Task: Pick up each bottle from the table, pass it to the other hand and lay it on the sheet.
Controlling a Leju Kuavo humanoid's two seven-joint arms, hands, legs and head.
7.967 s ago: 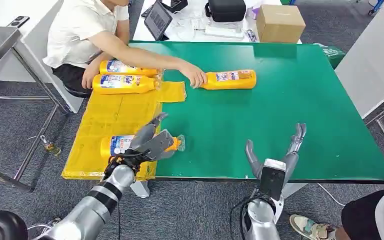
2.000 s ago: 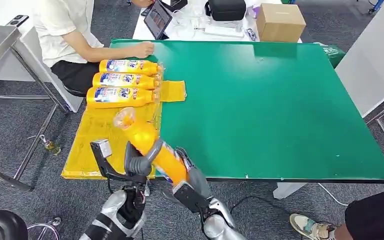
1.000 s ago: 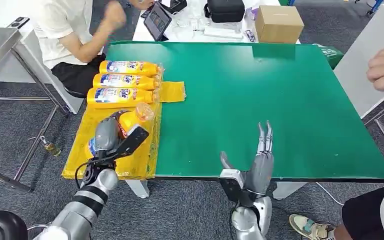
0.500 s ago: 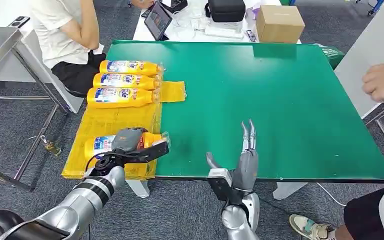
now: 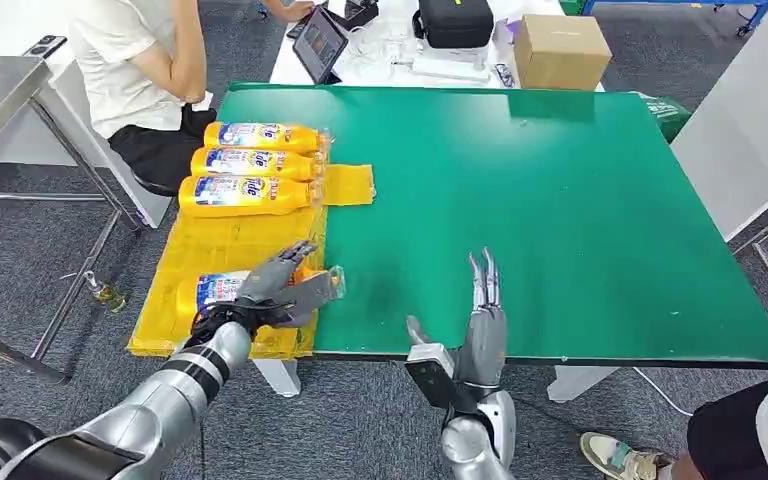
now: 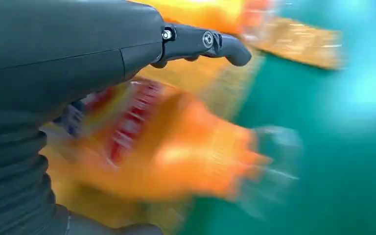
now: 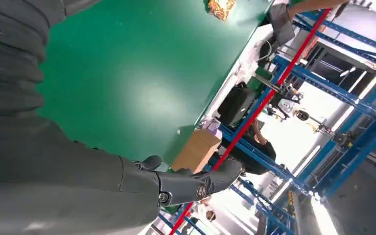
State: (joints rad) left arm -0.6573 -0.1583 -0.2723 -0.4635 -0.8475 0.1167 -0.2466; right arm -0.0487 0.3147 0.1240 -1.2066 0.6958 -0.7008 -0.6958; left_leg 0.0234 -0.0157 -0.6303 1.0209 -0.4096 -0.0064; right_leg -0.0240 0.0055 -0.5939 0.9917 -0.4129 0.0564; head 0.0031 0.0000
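Lower left of frame: bottle (image 5: 222, 291) now lying on sheet (image 5: 222, 243); left hand (image 5: 278, 290), fingers spread, has released it. Right hand (image 5: 484, 322) open, empty. Counter (image 5: 560, 200) holds no further bottle off the sheet.

Silver, ringed arms ending in grey hands: left hand (image 5: 278, 292) with dark fingers and small screws, right hand (image 5: 480, 335) with black wrist block.
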